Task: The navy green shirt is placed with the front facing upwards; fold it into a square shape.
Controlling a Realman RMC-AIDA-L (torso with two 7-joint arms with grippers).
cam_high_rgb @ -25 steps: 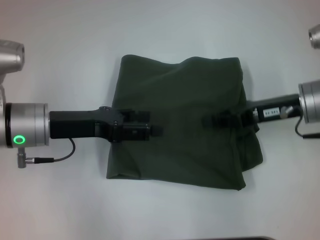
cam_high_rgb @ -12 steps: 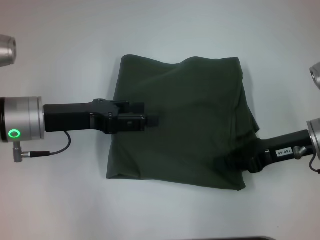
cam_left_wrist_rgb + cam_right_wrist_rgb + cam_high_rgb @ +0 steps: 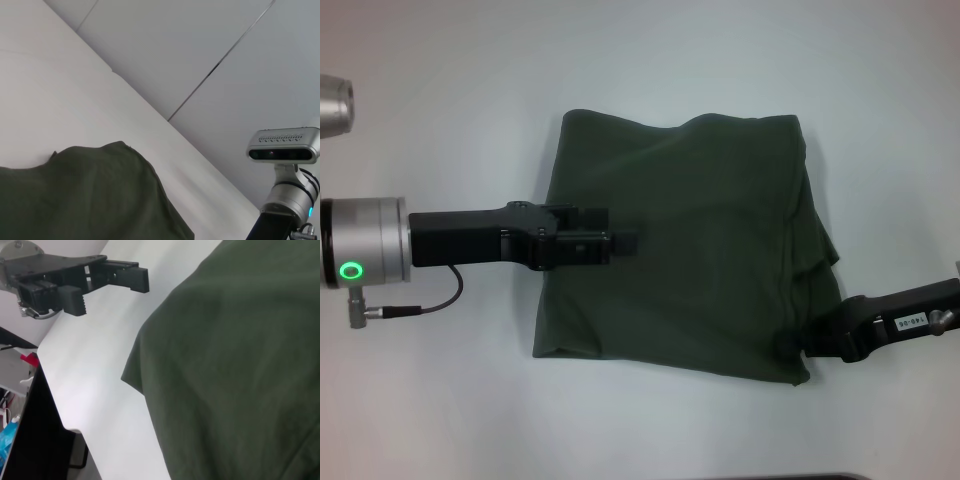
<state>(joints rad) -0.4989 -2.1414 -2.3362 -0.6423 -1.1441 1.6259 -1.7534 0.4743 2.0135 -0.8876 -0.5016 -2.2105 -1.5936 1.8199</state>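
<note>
Shirt, navy green: folded, mid-table; soft, light, slips between layers. You take it at the layered right edge. Left gripper hovers over it, jaws parted; right gripper at near-right corner, jaws unreadable.

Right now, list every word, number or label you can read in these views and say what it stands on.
Small white sticker on the right arm, behind the right pincer: dark digits, too blurred to read.
Navy green shirt: no lettering or label shows; plain folded fabric faces up.
Left pincer and table: no text; only a green ring light on the left arm.
</note>
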